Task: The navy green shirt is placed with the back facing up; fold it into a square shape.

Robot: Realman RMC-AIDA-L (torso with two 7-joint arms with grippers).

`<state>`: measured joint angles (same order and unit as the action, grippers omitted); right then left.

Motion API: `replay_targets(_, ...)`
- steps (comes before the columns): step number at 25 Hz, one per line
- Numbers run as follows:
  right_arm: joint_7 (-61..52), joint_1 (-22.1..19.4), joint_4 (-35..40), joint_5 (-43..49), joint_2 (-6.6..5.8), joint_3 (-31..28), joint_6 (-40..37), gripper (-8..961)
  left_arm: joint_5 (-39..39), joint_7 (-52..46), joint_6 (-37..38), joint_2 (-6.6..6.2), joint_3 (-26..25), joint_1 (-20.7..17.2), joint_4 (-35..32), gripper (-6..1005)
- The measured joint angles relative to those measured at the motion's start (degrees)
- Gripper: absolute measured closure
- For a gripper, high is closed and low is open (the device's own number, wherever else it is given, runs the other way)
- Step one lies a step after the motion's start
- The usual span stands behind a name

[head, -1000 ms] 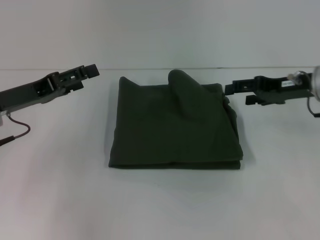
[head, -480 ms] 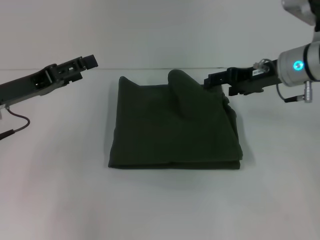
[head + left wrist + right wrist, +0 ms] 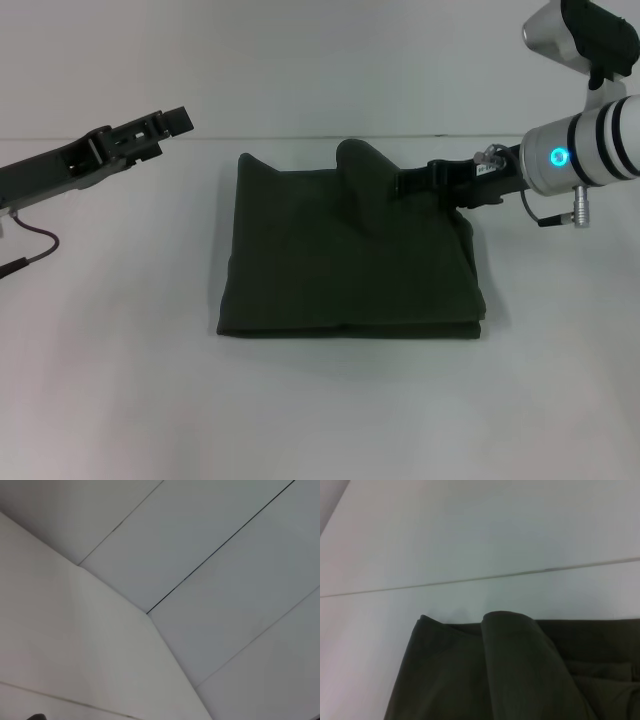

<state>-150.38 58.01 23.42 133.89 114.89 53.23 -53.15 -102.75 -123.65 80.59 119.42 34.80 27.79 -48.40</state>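
Dark olive cloth: navy green shirt [image 3: 350,255], folded roughly square, one rolled hump near its far edge, lying mid-tabletop [image 3: 320,410]. Right gripper [image 3: 412,182] reaches level over the far right corner beside the hump; jaws open. Left gripper [image 3: 175,121] hovers apart at far left, jaws likewise open.

Setting: lab or test bench. Evidence: plain white table [image 3: 120,400]; bare white panelled wall [image 3: 240,580] with thin seams; two robot arms over the table; no household or shop furnishings visible.
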Motion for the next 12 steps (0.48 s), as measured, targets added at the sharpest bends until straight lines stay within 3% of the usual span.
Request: replay_targets(12,2.2,-0.7,-0.7,-0.8,1.48,0.5,3.0,26,0.9,0.8,-0.2,0.20,0.0,0.2,0.3,50)
